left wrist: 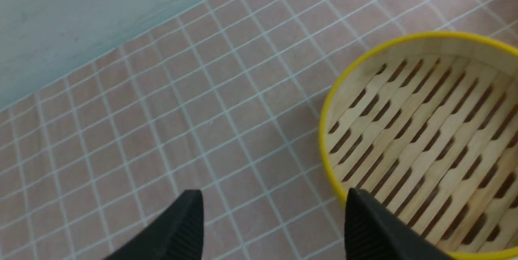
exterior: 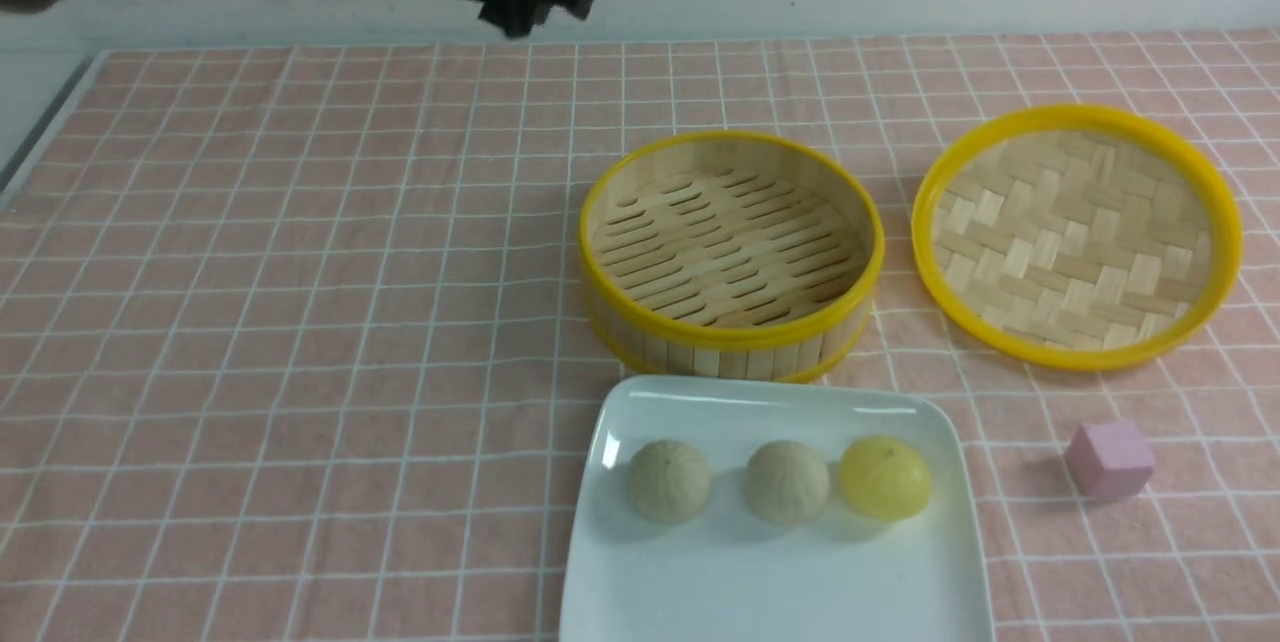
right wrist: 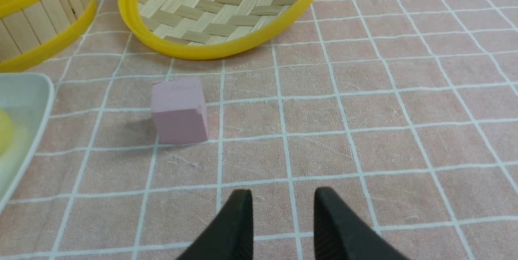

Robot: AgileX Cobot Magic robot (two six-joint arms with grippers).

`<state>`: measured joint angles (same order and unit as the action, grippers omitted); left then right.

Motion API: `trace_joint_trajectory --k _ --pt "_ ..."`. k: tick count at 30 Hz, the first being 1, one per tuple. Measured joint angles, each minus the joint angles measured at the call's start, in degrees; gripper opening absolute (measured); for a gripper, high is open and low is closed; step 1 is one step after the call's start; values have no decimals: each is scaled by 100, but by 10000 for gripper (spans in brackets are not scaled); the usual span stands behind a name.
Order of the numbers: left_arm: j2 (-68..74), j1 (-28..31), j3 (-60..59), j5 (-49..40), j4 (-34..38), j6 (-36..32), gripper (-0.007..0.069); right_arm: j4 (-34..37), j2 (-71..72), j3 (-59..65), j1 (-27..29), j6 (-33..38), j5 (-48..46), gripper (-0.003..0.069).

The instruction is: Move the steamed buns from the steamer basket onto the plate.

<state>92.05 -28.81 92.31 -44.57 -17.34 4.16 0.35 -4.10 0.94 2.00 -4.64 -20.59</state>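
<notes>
Three steamed buns (exterior: 787, 482) lie left-right across the plate (exterior: 760, 392), its near half free. Our left gripper (left wrist: 273, 195) and right gripper (right wrist: 283, 193) gape, unloaded.

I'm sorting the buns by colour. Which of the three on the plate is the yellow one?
The yellow bun sits at the right end of the row, nearest the pink cube. The middle bun and left bun are pale beige.
</notes>
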Motion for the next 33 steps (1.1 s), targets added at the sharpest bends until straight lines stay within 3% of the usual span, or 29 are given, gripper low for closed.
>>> trace_joint_trajectory --k 6,11,15,18,24,33 --pt "-1648 243 -2156 598 -857 1358 472 0 0 0 0 0 0 239" --pt "-2709 1114 -3663 898 -856 2184 472 0 0 0 0 0 0 239" --pt "-3580 1816 -4934 1358 -862 2294 472 0 0 0 0 0 0 239" --pt "-4445 2518 -5945 2193 -882 2351 472 0 0 0 0 0 0 239" --pt "-6209 3394 -7502 3283 -876 2383 472 0 0 0 0 0 0 239" --pt "-8254 3618 -8871 3418 -759 2675 472 5 0 0 0 0 0 239"
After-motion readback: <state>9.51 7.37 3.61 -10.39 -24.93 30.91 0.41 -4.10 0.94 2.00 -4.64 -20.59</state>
